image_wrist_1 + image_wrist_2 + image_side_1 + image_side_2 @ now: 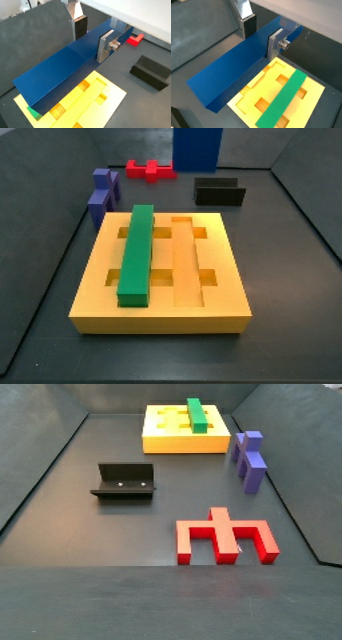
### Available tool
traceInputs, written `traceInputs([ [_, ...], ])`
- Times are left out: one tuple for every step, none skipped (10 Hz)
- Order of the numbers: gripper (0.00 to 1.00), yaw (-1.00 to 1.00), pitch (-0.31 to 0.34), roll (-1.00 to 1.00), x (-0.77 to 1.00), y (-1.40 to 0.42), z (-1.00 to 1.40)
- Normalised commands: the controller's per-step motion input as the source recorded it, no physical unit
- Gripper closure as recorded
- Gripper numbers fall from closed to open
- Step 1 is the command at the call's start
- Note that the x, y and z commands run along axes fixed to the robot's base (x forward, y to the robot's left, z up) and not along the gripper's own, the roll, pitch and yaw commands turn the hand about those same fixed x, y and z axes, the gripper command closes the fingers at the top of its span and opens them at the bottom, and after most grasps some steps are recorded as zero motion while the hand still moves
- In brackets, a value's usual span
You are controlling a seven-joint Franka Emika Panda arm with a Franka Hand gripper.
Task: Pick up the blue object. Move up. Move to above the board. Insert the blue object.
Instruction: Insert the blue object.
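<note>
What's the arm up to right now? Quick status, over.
Gripper shut on the blue object, high above the board. Green bar already lies in one groove; neighbouring groove open. Nothing blocking.

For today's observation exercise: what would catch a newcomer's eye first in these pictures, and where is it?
First, the long blue bar clamped in the tool, filling both wrist views as it hangs over the board. Next, the big yellow board on the dark floor, a green bar lying in one of its grooves. Then the red piece, nearest the camera in a side view.
</note>
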Motion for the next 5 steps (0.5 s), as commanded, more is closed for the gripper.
traceInputs([
  [1.00,0.24,-0.074,0.12,0.07,-0.11,-0.98],
  [1.00,0.13,-0.100,0.12,0.18,-0.20,-0.93],
  [1.00,0.05,-0.157,0.05,0.17,-0.31,-0.93],
  [1.00,0.02,-0.171,0.05,0.14,-0.32,-0.90],
  [1.00,0.03,-0.177,0.06,0.15,-0.29,-0.89],
])
